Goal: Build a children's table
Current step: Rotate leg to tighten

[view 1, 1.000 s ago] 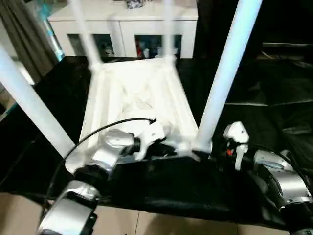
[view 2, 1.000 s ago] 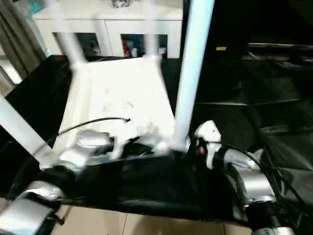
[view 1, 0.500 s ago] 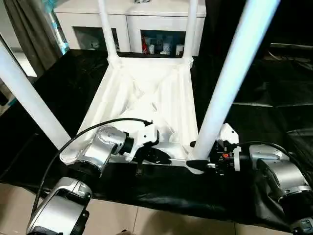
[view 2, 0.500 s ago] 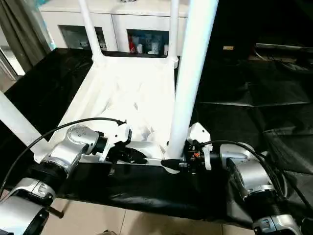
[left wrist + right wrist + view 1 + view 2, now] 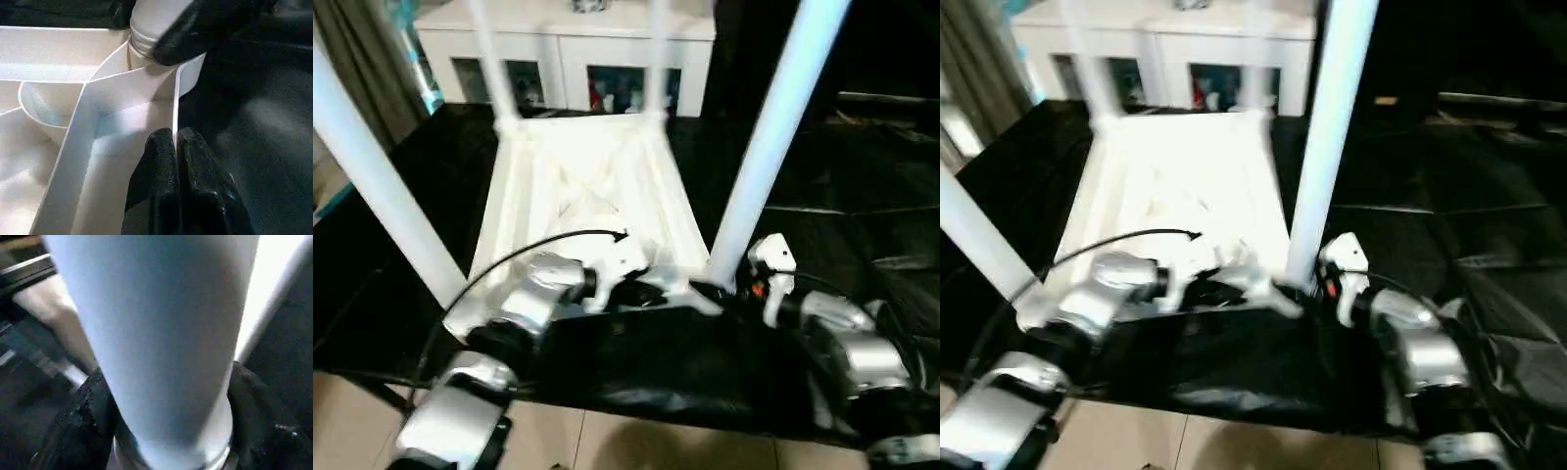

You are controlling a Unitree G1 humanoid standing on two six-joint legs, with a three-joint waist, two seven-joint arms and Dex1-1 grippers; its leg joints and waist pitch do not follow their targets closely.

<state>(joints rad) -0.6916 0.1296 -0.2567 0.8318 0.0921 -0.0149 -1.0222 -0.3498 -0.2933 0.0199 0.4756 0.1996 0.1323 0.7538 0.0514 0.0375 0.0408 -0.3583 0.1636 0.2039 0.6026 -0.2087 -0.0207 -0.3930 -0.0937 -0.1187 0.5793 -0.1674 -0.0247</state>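
Children's table (image 5: 592, 186): inverted on black-sheeted table (image 5: 862, 196), legs up. Left gripper (image 5: 176, 142) pinches its near rim wall. Right gripper (image 5: 161, 431) clasps near-right leg (image 5: 769, 147).

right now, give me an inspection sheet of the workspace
surface: large table under a wrinkled black sheet.
job's things: children's table lies upside down, four legs standing up from the corner sockets; near right leg beside the right gripper.
clutter: nothing seen.
grippers: left gripper shut on the thin rim of the top; right gripper has a finger on each side of the near right leg's base.
cables: black cable arcs over the left forearm.
surroundings: white cabinet with glass doors behind; curtain at left.
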